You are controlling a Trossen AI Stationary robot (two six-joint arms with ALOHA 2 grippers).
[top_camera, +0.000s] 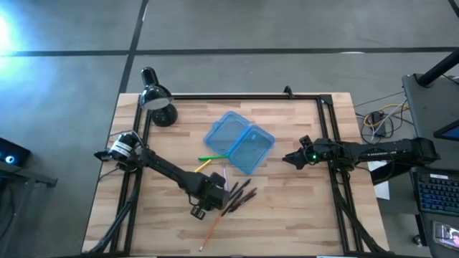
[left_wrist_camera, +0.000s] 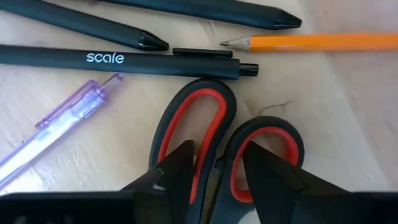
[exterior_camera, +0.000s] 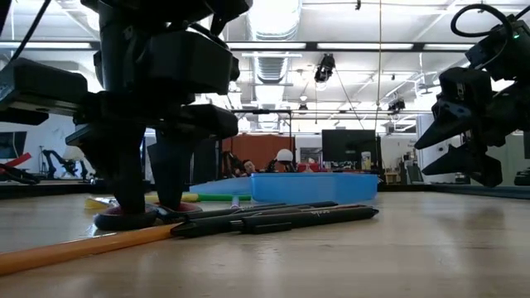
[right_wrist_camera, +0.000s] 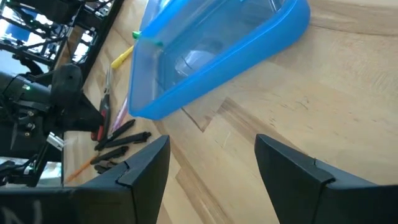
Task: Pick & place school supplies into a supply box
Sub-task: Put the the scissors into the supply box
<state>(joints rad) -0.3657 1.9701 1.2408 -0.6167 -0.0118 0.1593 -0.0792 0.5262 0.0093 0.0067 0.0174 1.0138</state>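
Observation:
Red-and-black scissors lie flat on the table among black pens, an orange pencil and a pale purple pen. My left gripper points down over the scissors' handle loops, its tips at table height. One fingertip stands in each loop. The open blue supply box sits at mid-table, with a green pen and a yellow one beside it. My right gripper waits open near the right edge, aimed at the box. My left gripper comes at the scissors from above with a fingertip set into each handle loop. The two inner bars of the loops lie between the fingers. I cannot tell whether the pads touch the bars. The scissors rest flat on the table.
A black desk lamp stands at the far left corner. Black rails run along the table's far and side edges. The pens and pencil lie close around my left gripper. Bare wood stretches between the box and the near right corner.

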